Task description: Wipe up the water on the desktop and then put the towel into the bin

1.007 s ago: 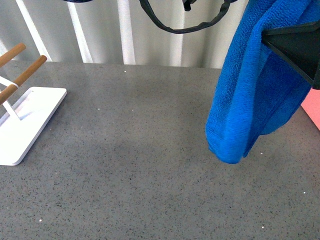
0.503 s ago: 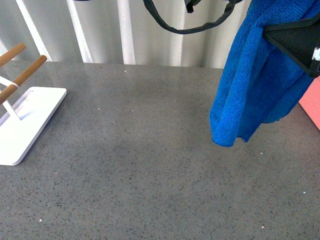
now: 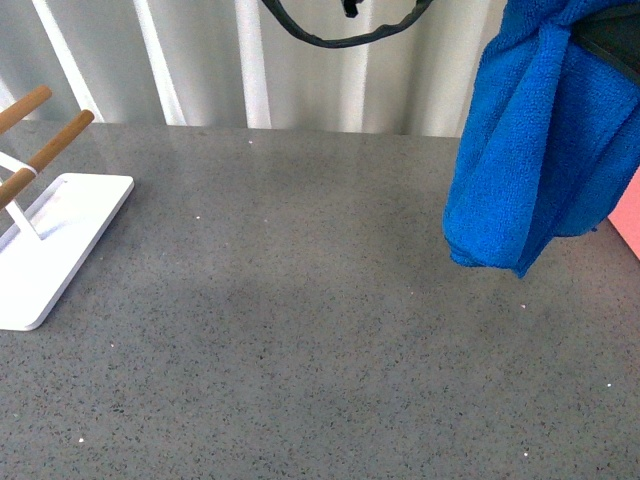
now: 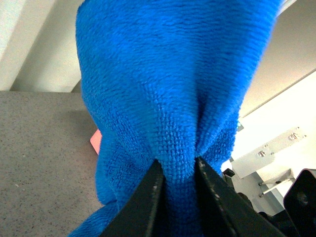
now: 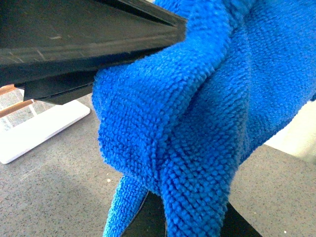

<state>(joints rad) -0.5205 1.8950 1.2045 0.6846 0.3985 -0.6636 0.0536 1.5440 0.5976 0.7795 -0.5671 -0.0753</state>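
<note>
Hanging in thick bunched folds at the right of the scene, the towel point(image 3: 520, 150) is lifted over the desktop point(image 3: 300, 330), and its lower end appears clear of that surface. In the left wrist view the left gripper point(image 4: 177, 164) has its two black fingers point(image 4: 150, 197) closed almost together, with a gathered fold of the cloth pinched tight between the tips. The right gripper point(image 5: 163, 32) shows one long black finger lying against the upper part of the towel; more dark shapes sit under the cloth, and this gripper clamps it. Just right of the hanging cloth, at the edge of the front view, a strip of the salmon-pink bin point(image 3: 630, 220) stands on the desktop. Well apart, at the left edge, the rack's white base point(image 3: 60, 240) rests flat, with its wooden bars point(image 3: 55, 140) slanting up above it. A black cable point(image 3: 340, 38) loops down at the far top, before pale vertical panels point(image 3: 200, 60).
</note>
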